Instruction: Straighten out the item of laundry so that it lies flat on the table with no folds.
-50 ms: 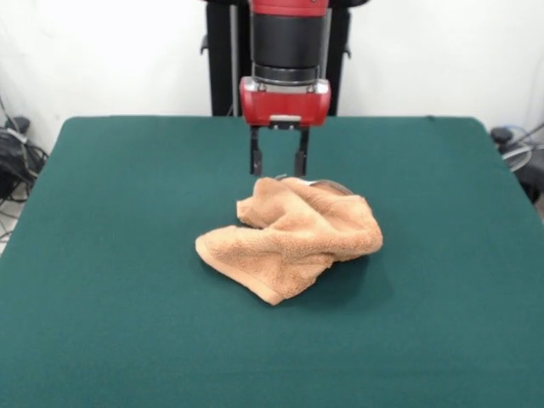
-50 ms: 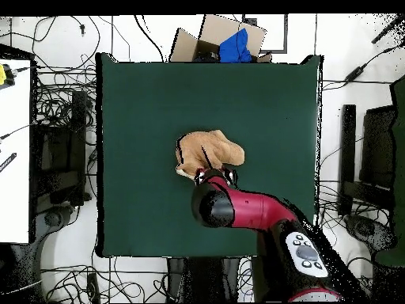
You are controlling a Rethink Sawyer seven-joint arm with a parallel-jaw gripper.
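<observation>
The item of laundry [image 1: 293, 234] is an orange-tan terry towel, crumpled into a folded heap near the middle of the green table [image 1: 119, 212]. My gripper [image 1: 278, 170] hangs open just above the heap's far edge, its two black fingers pointing down with nothing between them. Seen from overhead, the towel [image 2: 212, 149] lies bunched at the table's [image 2: 142, 103] centre, and the red arm covers its nearer edge, where the gripper [image 2: 210, 172] sits.
A cardboard box with a blue cloth [image 2: 233, 46] stands beyond the table's far edge in the overhead view. Cables and equipment lie on the floor on both sides. Green tabletop surrounds the towel on all sides.
</observation>
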